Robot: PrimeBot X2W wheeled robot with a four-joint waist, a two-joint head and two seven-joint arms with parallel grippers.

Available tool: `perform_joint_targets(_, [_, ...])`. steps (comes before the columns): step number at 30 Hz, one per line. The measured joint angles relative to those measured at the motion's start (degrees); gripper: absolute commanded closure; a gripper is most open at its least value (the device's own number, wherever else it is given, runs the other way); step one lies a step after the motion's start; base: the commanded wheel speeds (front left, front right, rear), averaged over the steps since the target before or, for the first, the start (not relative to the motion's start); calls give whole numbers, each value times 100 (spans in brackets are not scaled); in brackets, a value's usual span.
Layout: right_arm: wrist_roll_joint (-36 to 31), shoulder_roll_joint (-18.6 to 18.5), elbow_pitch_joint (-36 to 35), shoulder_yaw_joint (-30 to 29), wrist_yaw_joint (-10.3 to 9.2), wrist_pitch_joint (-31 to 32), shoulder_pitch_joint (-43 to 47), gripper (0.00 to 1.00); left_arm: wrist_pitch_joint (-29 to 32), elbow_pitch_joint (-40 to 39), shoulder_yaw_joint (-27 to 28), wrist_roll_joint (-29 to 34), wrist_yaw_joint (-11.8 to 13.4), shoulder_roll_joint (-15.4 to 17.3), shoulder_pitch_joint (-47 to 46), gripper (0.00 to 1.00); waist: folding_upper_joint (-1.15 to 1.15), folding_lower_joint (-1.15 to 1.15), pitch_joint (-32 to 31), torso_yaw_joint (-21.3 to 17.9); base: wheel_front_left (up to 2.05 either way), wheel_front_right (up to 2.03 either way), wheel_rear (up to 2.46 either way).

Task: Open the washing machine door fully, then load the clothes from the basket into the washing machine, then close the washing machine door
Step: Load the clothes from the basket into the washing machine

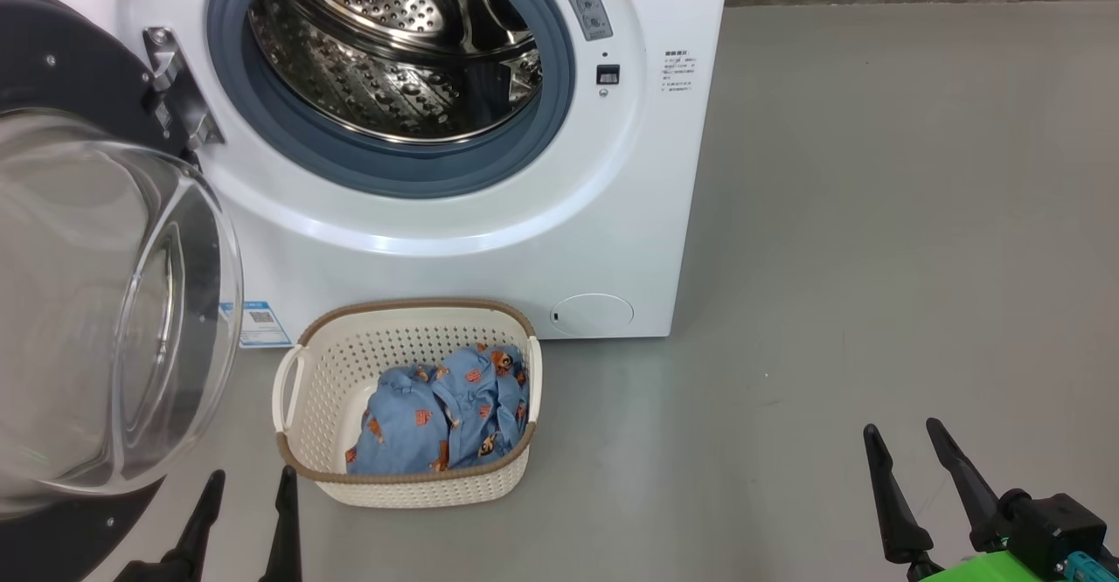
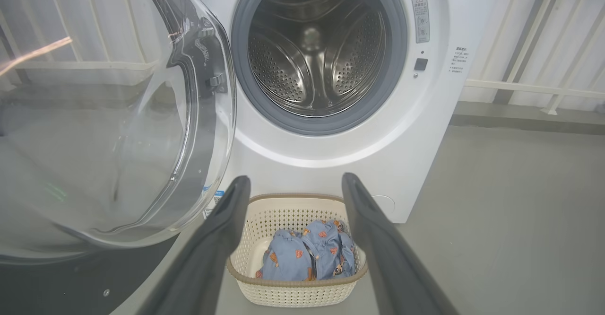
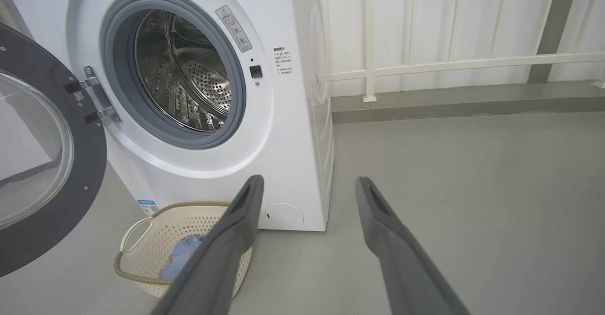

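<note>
Loading stage: the washing machine door (image 1: 96,302) was pictured swung out to the left of the washing machine (image 1: 489,241), with the steel drum (image 1: 393,49) laid bare. No fabric could be seen in it, so loading was judged not yet begun.
Clothes: the clothes (image 1: 446,412) were seen bunched in a loose blue heap inside the basket, towards its right side and below the rim.
Basket: the basket (image 1: 411,307) was shown on the grey floor (image 1: 830,215), just in front of the machine, beneath the drum opening and beside the door's glass bowl.
Left gripper: the left gripper (image 1: 252,481) was shown with its fingers spread wide and nothing between them, low near the basket's left corner but apart from it.
Right gripper: the right gripper (image 1: 902,433) was likewise seen spread wide and empty, over bare floor well to the right of the basket.
Handling: the fabric was judged soft, light and limp, likely to drape and trail once lifted. No fragility was expected.
Hold: a deep pinch on the raised fold at the middle of the heap was judged best, so that several layers would be gathered together.
Risk: a trailing end could be caught on the basket rim or on the grey-blue gasket (image 1: 393,171), and the light basket could be dragged along.
</note>
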Motion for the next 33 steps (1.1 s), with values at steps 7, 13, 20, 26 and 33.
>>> perform_joint_targets(7, [0, 2, 8, 0, 0, 0, 0, 0, 0, -12, 10, 31, -1, -1, -1, 0, 0, 0, 23, 4, 0, 0, 0])
perform_joint_targets(13, [0, 3, 15, -1, 0, 0, -1, 0, 0, -12, 14, 31, -1, -2, -8, 0, 0, 0, 56, 19, 0, 0, 0])
perform_joint_targets(20, [1, 12, 23, -4, 0, 0, -2, 0, 0, -7, 33, 31, -1, -3, -20, 0, 0, 0, 121, 43, 1, -1, 0])
perform_joint_targets(26, [1, 20, 29, -2, 0, 0, -4, 0, 0, 14, 45, 31, -1, -4, -35, 0, 0, 0, 180, 46, 58, -57, -2])
perform_joint_targets(33, [1, 21, 47, 43, 0, 0, -7, 0, 0, 33, 75, 30, 0, -9, -56, 0, 0, 0, 235, 43, 147, -145, -2])
